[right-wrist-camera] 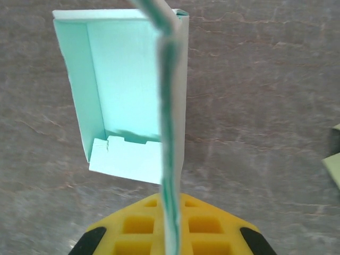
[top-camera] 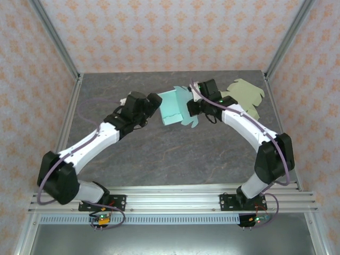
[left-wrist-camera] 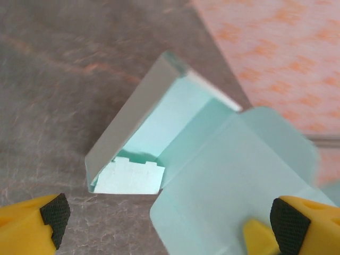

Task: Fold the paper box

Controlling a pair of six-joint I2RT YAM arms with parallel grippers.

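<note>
the teal paper box is held half-formed above the dark stone-patterned table, toward the far middle, between the ends of the two arms. the left gripper is just beside the box's left side with its jaws spread wide. in the left wrist view its black pads stand far apart at the lower corners, and a rounded flap of the box reaches down between them; whether it touches the right-hand pad i cannot tell. beyond that flap the box opens toward the camera, with one wall tilted up on the left and a notched tab lying flat inside. the right gripper is at the box's right side, clamped tight on a thin panel of the box. in the right wrist view that panel runs edge-on straight down into the yellow fingers, and the box's open tray lies to its left with low walls along the top and left edges. a flat olive-green paper cutout lies on the table to the right, well apart from the box.
</note>
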